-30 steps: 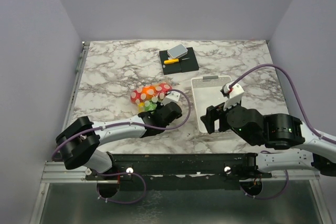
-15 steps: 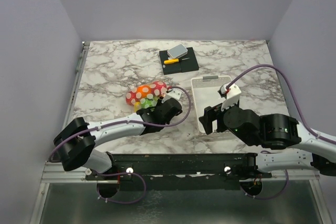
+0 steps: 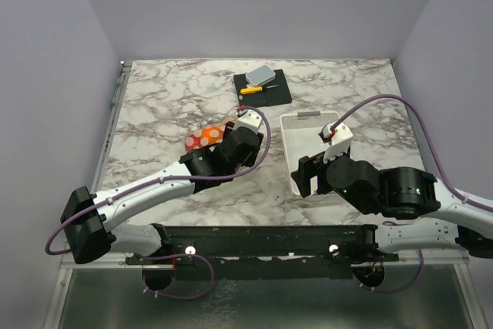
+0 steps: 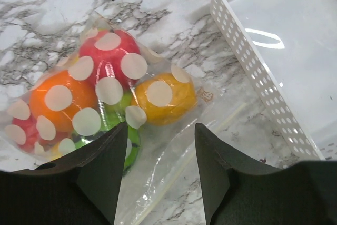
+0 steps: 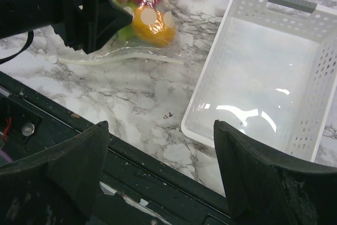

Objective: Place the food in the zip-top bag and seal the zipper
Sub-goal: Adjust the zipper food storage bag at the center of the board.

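Seemingly filling is done: the glossy red, orange, yellow and green toy fruits (image 4: 163,96) sit inside the clear polka-dotted plastic bag (image 4: 105,104), just left of the white slatted plastic basket (image 5: 208,85). Sealing looks to be in hand, and the pale zipper strip (image 5: 121,59) likely needs a pinch along it. The left gripper (image 4: 160,130) hovers over the bag, arm outstretched, jaws partly parted and empty. The right gripper (image 5: 160,130) hangs by the basket's near-left corner, jaws wide and empty.

White perforated basket (image 3: 286,148) on marble table (image 3: 169,98), grey handle (image 3: 310,115) on its far rim. Black board (image 3: 279,92) lies beyond the basket's far-left corner, apart from it. On the board: yellow-handled knife (image 3: 251,89) across the middle, grey rectangular block (image 3: 259,75) just beyond the knife, farther from the basket.
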You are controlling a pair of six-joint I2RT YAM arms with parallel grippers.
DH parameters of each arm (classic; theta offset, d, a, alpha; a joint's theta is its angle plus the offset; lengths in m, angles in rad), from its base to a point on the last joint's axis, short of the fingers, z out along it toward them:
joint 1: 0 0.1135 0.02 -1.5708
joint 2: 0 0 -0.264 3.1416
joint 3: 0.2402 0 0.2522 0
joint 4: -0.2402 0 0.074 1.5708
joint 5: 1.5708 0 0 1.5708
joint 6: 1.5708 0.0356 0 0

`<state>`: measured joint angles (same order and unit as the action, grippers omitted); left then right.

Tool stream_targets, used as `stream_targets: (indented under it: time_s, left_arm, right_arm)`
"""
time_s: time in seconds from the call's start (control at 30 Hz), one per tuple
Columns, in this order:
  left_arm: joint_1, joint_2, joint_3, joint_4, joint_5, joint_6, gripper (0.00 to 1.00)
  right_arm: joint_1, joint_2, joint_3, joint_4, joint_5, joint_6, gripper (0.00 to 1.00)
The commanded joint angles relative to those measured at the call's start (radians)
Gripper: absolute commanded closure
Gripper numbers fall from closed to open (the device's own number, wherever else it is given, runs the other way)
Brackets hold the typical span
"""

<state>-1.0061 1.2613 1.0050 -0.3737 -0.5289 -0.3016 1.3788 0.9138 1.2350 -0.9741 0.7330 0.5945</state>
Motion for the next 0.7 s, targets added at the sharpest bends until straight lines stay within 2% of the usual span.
stream_targets:
  time_s: [0.0, 0.13, 0.33, 0.5, 0.67]
  left_arm:
    - [0.061, 0.006, 0.06, -0.07, -0.084, 0.014, 0.44]
    - [0.185, 0.014, 0.077, -0.062, -0.072, 0.005, 0.44]
    - [0.34, 0.074, 0.066, -0.034, -0.007, -0.019, 0.55]
    - [0.395, 0.135, 0.019, -0.008, 0.085, -0.071, 0.6]
    - [0.397, 0.187, -0.051, 0.03, 0.176, -0.108, 0.63]
  right_arm:
    - [-0.006, 0.002, 0.002, 0.008, 0.008, 0.024, 0.14]
    - [-0.006, -0.001, -0.004, 0.007, 0.004, 0.036, 0.14]
    - [-0.006, 0.005, -0.006, 0.006, 0.0, 0.047, 0.15]
    - [-0.006, 0.011, -0.003, 0.003, -0.001, 0.047, 0.15]
    - [-0.005, 0.013, -0.009, 0.002, -0.007, 0.048, 0.15]
